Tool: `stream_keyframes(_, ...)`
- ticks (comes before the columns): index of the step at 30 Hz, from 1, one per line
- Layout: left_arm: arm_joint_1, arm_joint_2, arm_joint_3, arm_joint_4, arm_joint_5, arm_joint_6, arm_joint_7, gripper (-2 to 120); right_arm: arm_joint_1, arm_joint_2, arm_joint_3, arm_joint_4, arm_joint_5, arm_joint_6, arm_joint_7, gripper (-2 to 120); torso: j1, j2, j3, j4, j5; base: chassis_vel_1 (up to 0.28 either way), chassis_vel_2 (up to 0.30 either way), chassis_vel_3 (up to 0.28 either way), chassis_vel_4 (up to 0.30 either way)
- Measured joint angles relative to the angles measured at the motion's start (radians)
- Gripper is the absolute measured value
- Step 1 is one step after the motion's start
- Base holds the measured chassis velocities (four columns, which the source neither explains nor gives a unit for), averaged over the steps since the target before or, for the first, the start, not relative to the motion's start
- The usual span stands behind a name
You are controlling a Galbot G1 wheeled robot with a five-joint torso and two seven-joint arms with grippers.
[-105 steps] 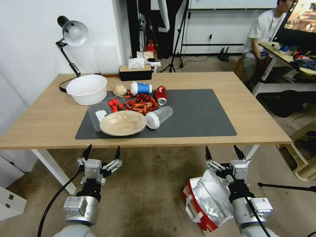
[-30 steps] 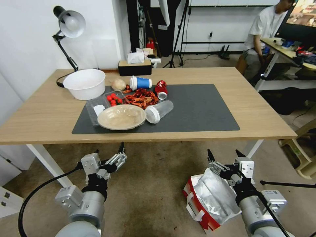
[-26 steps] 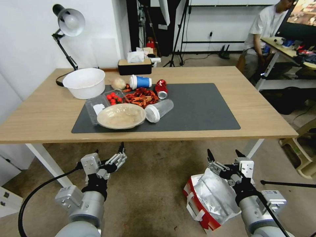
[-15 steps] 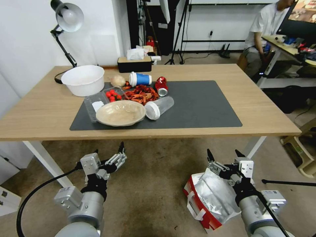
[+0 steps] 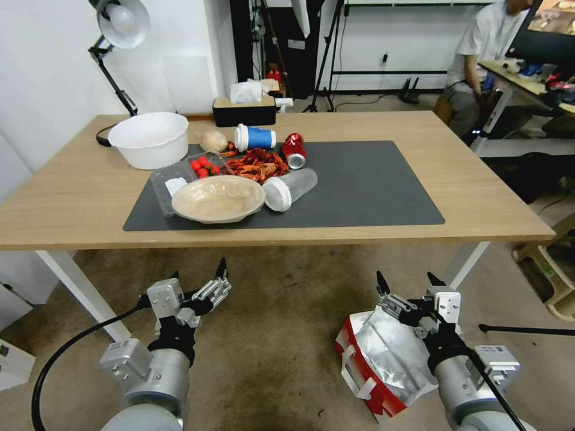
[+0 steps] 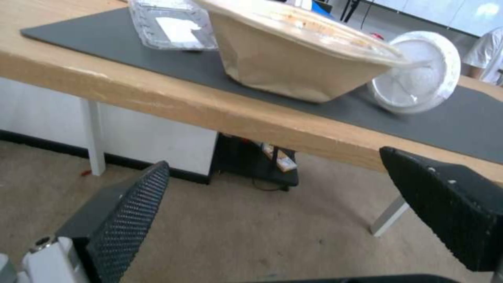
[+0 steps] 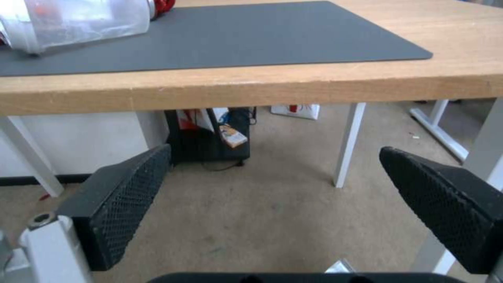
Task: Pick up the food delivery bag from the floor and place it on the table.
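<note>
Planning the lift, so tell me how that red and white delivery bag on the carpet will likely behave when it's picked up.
The food delivery bag looks like thin paper with crumpled foil lining, so its walls will probably buckle if squeezed. Its mouth gapes open, so it may sag or swing when lifted by a white strap handle. It already leans on the floor under the open right end effector, so a push could tip it.

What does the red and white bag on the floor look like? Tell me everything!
The food delivery bag is a boxy paper bag with red and white sides. Crinkly silver foil lines it and puffs out of its open top. White strap handles hang on its side. It sits tilted on the floor, a stained brownish carpet, in front of the table. The right gripper hovers open just above it.
</note>
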Motion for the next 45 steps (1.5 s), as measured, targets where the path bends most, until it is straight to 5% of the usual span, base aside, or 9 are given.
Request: stream_keyframes(45, -0.009, 0.004, 0.002, 0.012, 0.003, -0.003, 0.007, 100, 0.008, 0.000, 0.004, -0.013, 0.003, 0.000, 0.001, 100, -0.078, -0.193, -0.114, 0.0000, 0.0000, 0.000, 0.000, 0.000, 0.000)
